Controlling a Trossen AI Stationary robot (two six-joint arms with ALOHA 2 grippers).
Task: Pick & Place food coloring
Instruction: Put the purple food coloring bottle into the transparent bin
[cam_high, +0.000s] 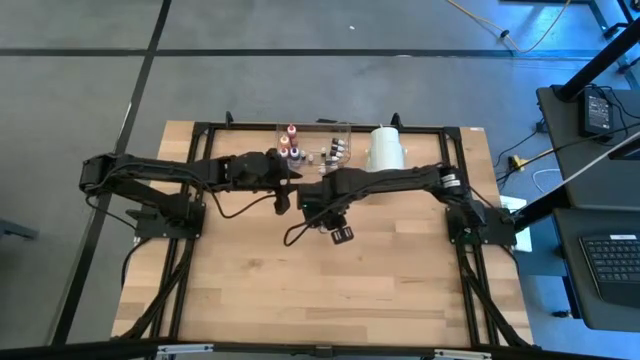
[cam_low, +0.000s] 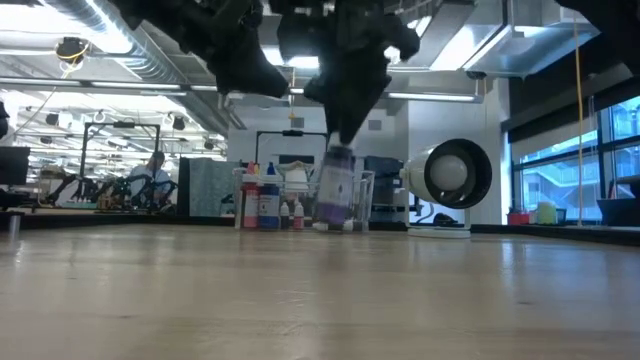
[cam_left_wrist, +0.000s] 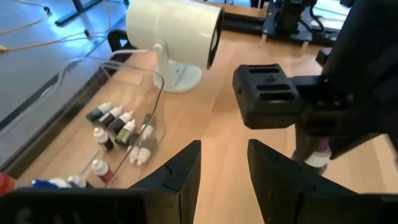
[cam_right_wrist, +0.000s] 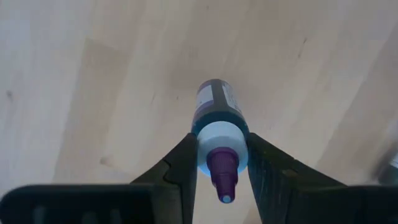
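Note:
My right gripper (cam_right_wrist: 219, 155) is shut on one food coloring bottle (cam_right_wrist: 217, 118), which has a dark body, a white shoulder and a purple tip. It hangs over bare wood near the table's middle (cam_low: 335, 190). More food coloring bottles (cam_left_wrist: 118, 130) lie and stand in the clear tray (cam_high: 315, 130) at the far edge. My left gripper (cam_left_wrist: 224, 180) hovers open between the tray and the right arm, with nothing between its fingers (cam_high: 292, 185). My right gripper pinches the bottle's white shoulder (cam_right_wrist: 219, 140), just under the purple tip, between its two fingers (cam_right_wrist: 183, 162). The fingers come from above, pointing down. The bottle hangs upright below them, clear of the table.
A big white cylinder (cam_high: 387, 148) lies on its stand at the far edge, right of the tray. The right arm's wrist (cam_left_wrist: 267, 93) is close in front of my left gripper. The near half of the wooden table (cam_high: 320, 290) is free. A person (cam_low: 155, 175) sits far off in the room.

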